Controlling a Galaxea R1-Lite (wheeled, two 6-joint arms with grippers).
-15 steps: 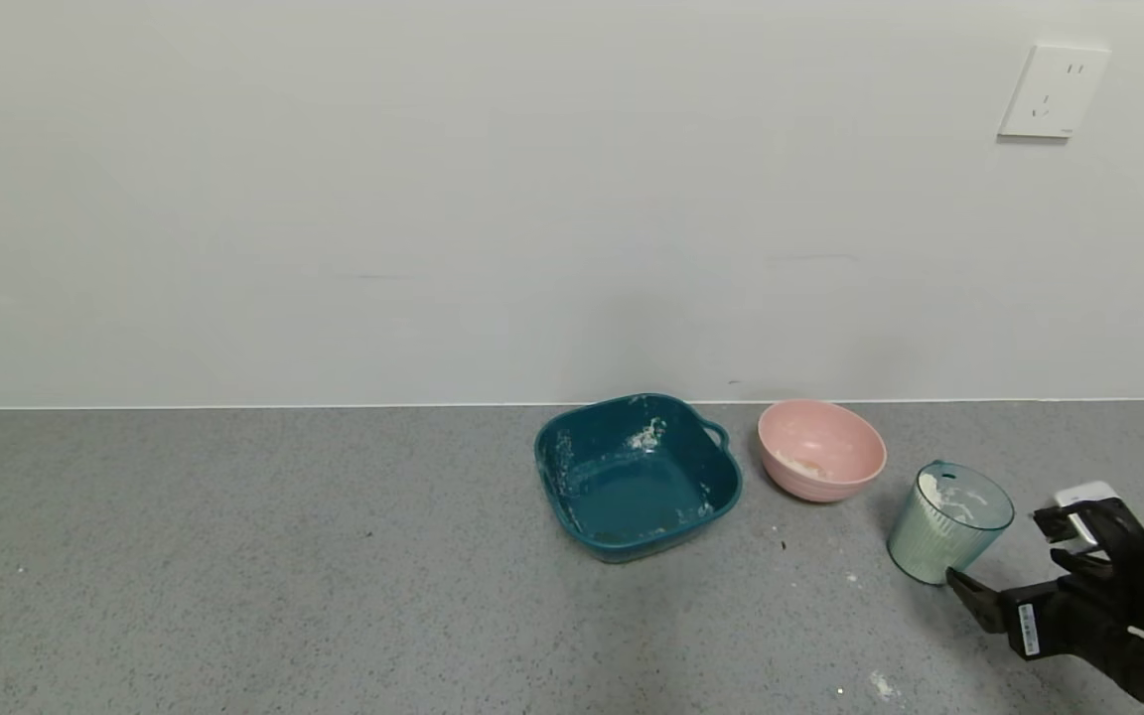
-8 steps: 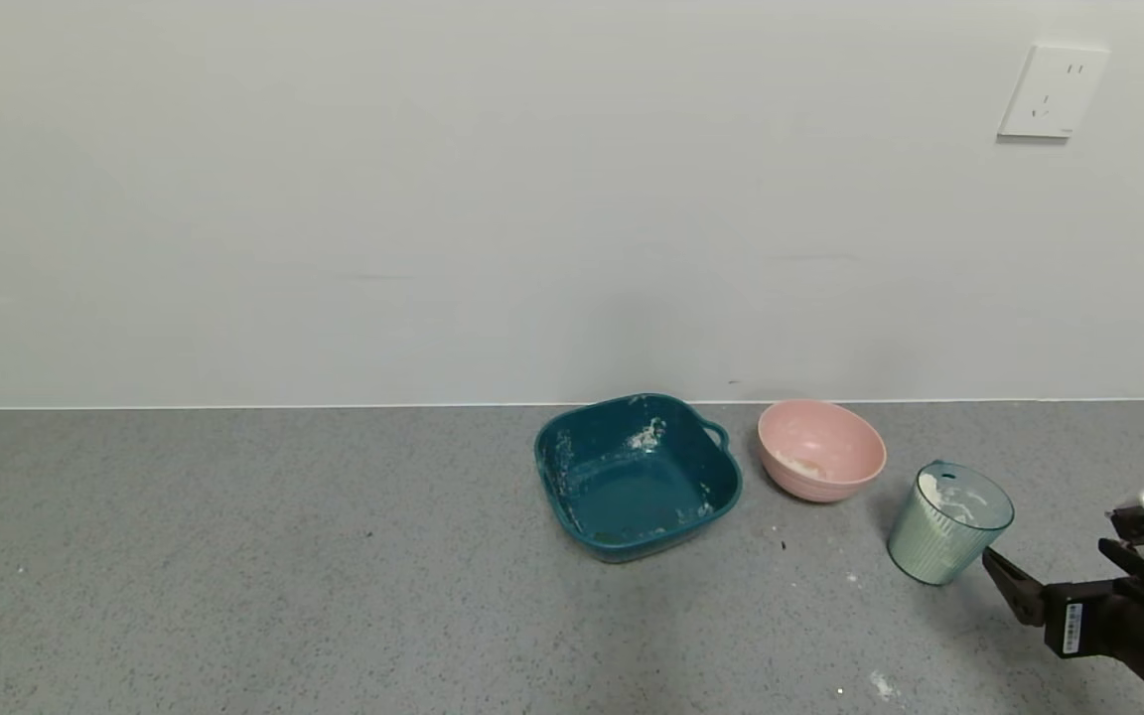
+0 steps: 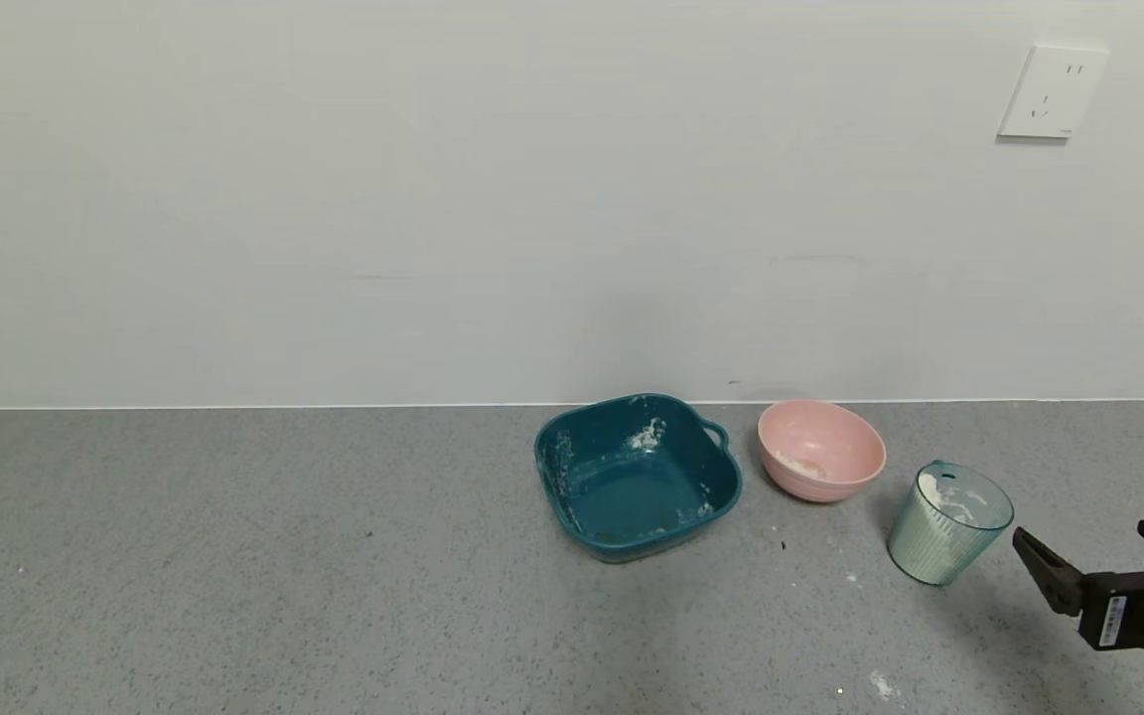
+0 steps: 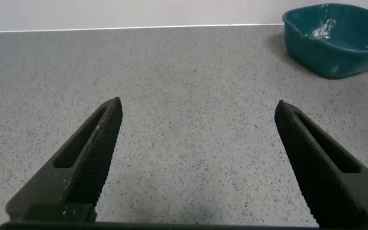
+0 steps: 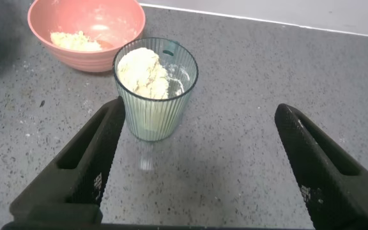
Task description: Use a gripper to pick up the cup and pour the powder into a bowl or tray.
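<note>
The ribbed pale blue-green cup [image 3: 947,541] stands upright on the grey counter, right of the pink bowl [image 3: 812,486]. White powder [image 3: 939,493] fills part of the cup. My right gripper [image 3: 1088,538] is open and empty, low at the right edge, a little to the right of the cup and apart from it. In the right wrist view the cup [image 5: 153,105] with its powder [image 5: 143,71] stands ahead of my open gripper [image 5: 200,110], close by one finger, and the bowl [image 5: 89,62] behind it holds a little powder. My left gripper [image 4: 197,107] is open over bare counter.
A dark teal square handled dish [image 3: 723,497] with powder smears stands left of the bowl; it also shows in the left wrist view [image 4: 337,64]. A wall with a socket [image 3: 1053,91] runs behind. A small powder spill [image 3: 880,683] lies near the front right.
My right gripper has drawn back to the right, away from the cup, staying open. The cup, bowl and dish have not moved.
</note>
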